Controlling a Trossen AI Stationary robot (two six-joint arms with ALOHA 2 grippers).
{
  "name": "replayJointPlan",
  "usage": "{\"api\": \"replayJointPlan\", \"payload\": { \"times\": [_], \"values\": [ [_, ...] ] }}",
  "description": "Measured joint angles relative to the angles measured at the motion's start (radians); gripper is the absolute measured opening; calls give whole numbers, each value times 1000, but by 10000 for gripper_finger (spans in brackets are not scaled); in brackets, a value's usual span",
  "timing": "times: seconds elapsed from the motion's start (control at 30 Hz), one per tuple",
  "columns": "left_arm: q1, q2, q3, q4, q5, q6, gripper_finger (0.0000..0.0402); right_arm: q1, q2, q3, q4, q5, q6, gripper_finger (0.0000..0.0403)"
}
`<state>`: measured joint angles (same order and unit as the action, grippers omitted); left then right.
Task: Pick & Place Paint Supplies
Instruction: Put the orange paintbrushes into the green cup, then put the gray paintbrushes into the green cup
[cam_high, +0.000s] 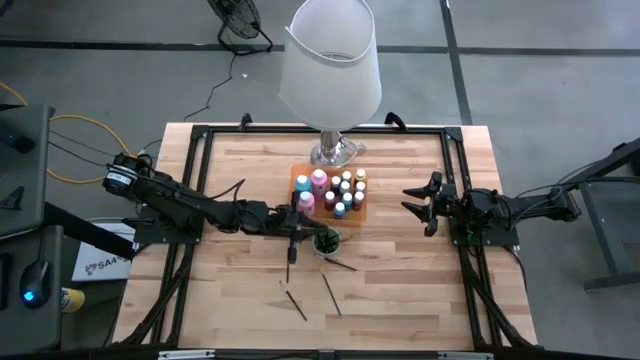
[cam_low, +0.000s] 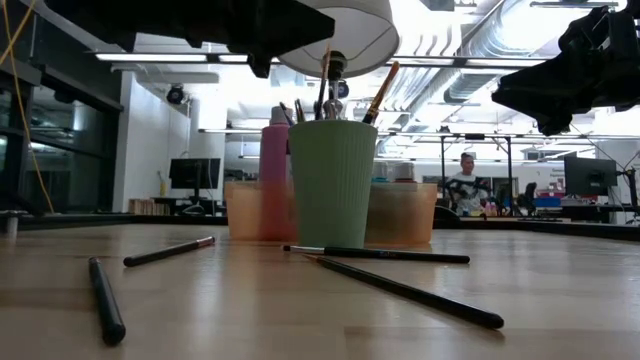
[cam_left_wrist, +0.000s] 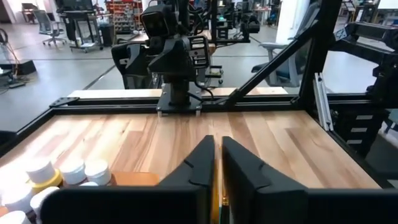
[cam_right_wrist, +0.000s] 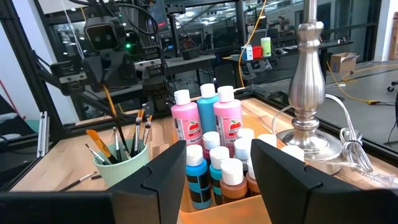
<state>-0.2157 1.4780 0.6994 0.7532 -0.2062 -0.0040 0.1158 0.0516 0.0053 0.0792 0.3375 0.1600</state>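
Observation:
A green ribbed cup (cam_high: 326, 241) holding several brushes stands mid-table, beside an orange tray (cam_high: 300, 178) of small capped paint bottles and taller pink and teal bottles (cam_right_wrist: 211, 112). My left gripper (cam_high: 299, 222) hovers level just left of the cup and over its rim. It is shut on a thin orange-brown brush (cam_right_wrist: 110, 106) that slants down into the cup (cam_right_wrist: 124, 165). Several dark brushes (cam_low: 400, 287) lie flat on the wood near the cup. My right gripper (cam_high: 428, 204) waits open at the table's right side, with nothing between its fingers. My left gripper pinches the thin brush near its upper end (cam_left_wrist: 222, 200) between its two fingers (cam_left_wrist: 196, 165). The fingers lie level, pointing toward the table's right, and cross the brush. The brush hangs below them, tilted, its lower end inside the green cup (cam_low: 332, 180). The cup wall hides that end.
A tall lamp with a white shade (cam_high: 330, 55) and a silver base (cam_right_wrist: 309, 93) stands behind the tray at the far middle. A black frame (cam_high: 200, 140) runs along the table's left, far and right edges. Bare wood lies toward the near edge.

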Motion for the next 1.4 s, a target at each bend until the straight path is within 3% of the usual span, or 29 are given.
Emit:
{"api": "replayJointPlan", "payload": {
  "times": [0.3,0.4,0.57,0.77,1.07,1.17,1.4],
  "values": [
    [0,-7,0,-3,-23,-35,144,0,0,0,0,0,0,174],
    [-16,-47,5,-48,-67,-105,156,0,0,0,0,0,0,174],
    [-55,-147,23,-296,-176,-228,158,0,0,0,0,0,0,174],
    [-101,-268,35,-651,-257,-613,158,0,0,0,0,0,0,174],
    [-112,-280,34,-1152,-209,-1349,158,0,0,0,0,0,0,174],
    [-112,-242,34,-1206,-195,-1416,158,0,0,0,0,0,0,174],
    [-111,-126,34,-1151,-165,-1468,158,0,0,0,0,0,0,174]
  ]
}}
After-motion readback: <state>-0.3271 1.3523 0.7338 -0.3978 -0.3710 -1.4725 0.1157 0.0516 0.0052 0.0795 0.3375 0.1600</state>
